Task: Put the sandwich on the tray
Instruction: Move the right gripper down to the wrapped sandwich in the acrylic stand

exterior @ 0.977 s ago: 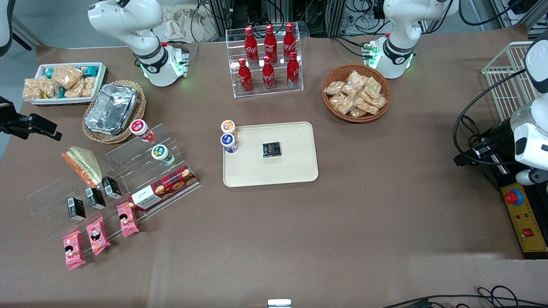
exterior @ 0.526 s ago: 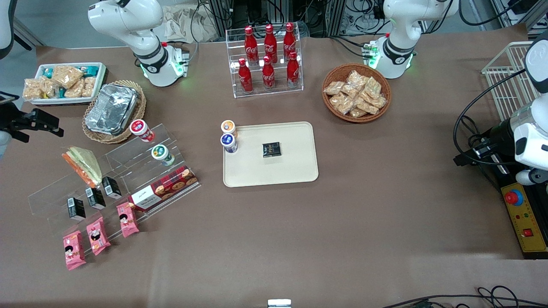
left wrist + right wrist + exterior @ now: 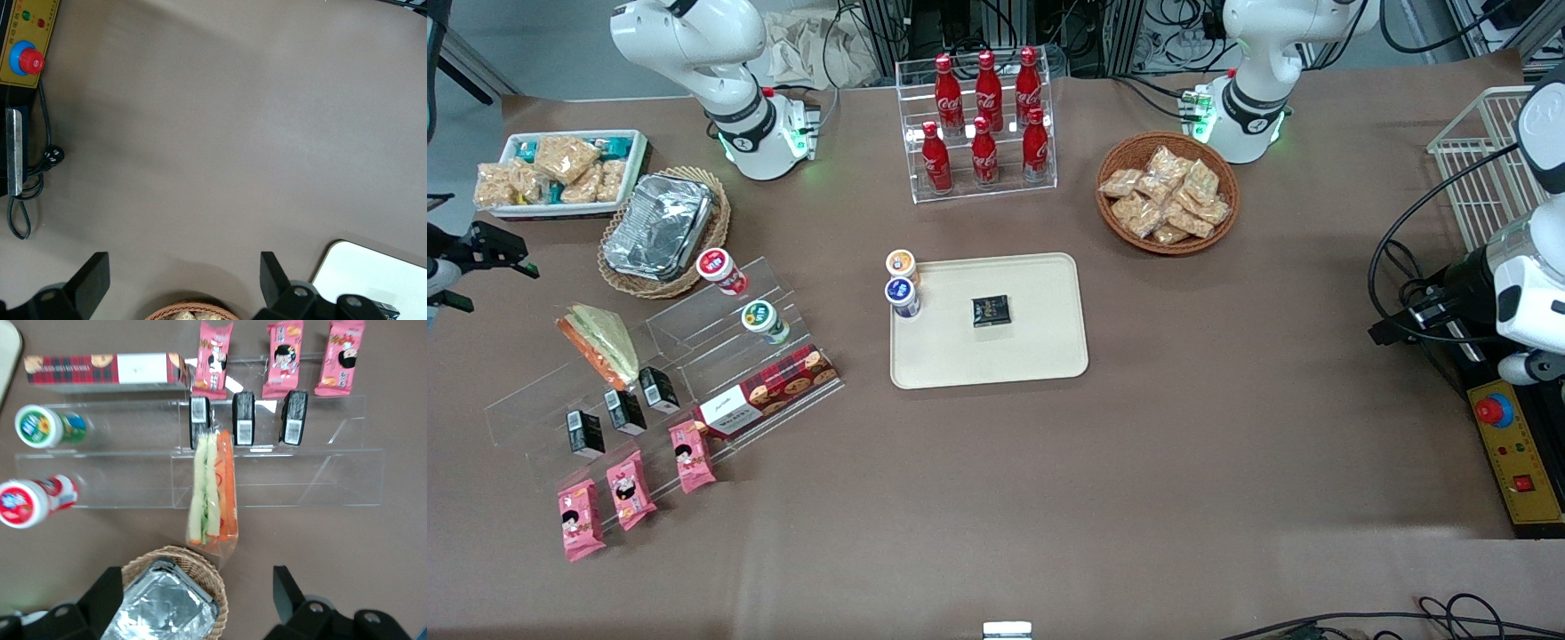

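The sandwich (image 3: 600, 342), a clear-wrapped wedge with an orange and green filling edge, lies on the upper step of a clear acrylic shelf (image 3: 694, 356) toward the working arm's end of the table. It also shows in the right wrist view (image 3: 213, 490), lying on its side. The cream-beige tray (image 3: 996, 356) lies mid-table with two small cups (image 3: 902, 280) and a black packet (image 3: 991, 310) on it. My right gripper (image 3: 494, 252) hangs open and empty, high over the table's edge, farther from the front camera than the sandwich. In the wrist view the gripper (image 3: 198, 590) has its jaws wide apart over the foil basket.
A wicker basket of foil containers (image 3: 660, 227) stands beside the sandwich, with a white tray of snack packs (image 3: 560, 169) farther back. The shelf also holds yogurt cups (image 3: 765, 322), black cartons (image 3: 624, 411), a cookie box (image 3: 769, 391) and pink packs (image 3: 630, 489). A cola rack (image 3: 983, 124) and a snack basket (image 3: 1167, 193) stand farther back.
My right gripper has drifted outward toward the working arm's end of the table and slightly farther from the front camera. Nothing on the table has moved.
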Robot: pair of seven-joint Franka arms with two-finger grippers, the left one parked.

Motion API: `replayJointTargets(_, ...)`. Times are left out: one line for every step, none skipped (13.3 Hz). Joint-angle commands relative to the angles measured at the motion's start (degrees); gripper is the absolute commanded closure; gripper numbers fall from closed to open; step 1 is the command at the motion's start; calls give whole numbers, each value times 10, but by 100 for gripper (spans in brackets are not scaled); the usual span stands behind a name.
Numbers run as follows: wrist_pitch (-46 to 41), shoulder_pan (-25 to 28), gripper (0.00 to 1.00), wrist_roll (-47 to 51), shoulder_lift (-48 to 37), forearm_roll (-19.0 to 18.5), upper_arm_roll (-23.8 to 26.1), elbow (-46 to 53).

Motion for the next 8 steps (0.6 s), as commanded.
replayJointTargets(59, -5, 0, -30, -14, 6, 3, -73)
replayJointTargets(84, -5, 0, -33, -14, 6, 3, -101)
replayJointTargets(104, -5, 0, -42, -14, 6, 3, -121)
replayJointTargets(121, -4, 0, -45, -14, 8, 3, -138)
replayJointTargets(136, -3, 0, -49, -13, 15, 3, -152)
replayJointTargets(154, -3, 0, -65, -10, 15, 3, -165)
replayJointTargets(180, -3, 0, -81, -7, 16, 3, -179)
replayJointTargets(202, -3, 0, -90, -2, 16, 3, -191)
